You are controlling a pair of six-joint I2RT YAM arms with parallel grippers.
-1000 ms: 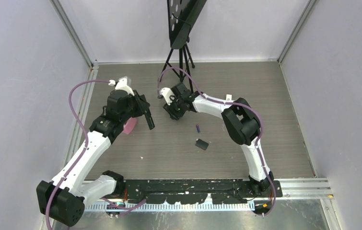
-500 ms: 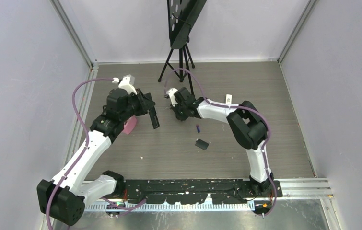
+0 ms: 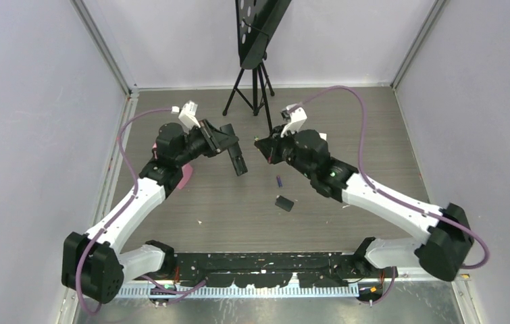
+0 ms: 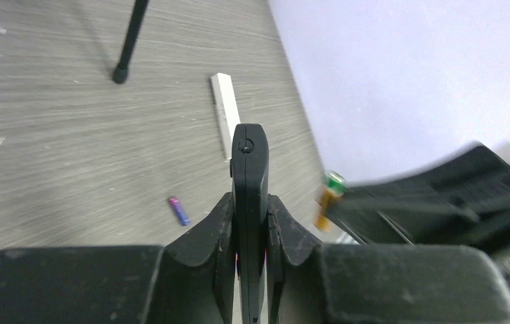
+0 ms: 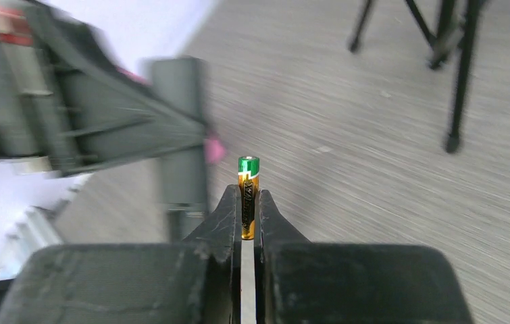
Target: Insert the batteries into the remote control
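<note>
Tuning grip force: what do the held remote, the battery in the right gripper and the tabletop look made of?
remote: black plastic by the look, matte with a faint sheen and a moulded rounded end.
battery: probably a metal cell in a glossy orange-yellow printed wrap, with a green band at the top.
tabletop: grey wood-grain, likely laminate, matte.

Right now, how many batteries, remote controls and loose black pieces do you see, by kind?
Batteries: 2 (orange-yellow battery in the right gripper, purple battery on the table)
Remote controls: 1 (black remote control in the left gripper)
Loose black pieces: 1 (small black piece on the table)
Total: 4
</note>
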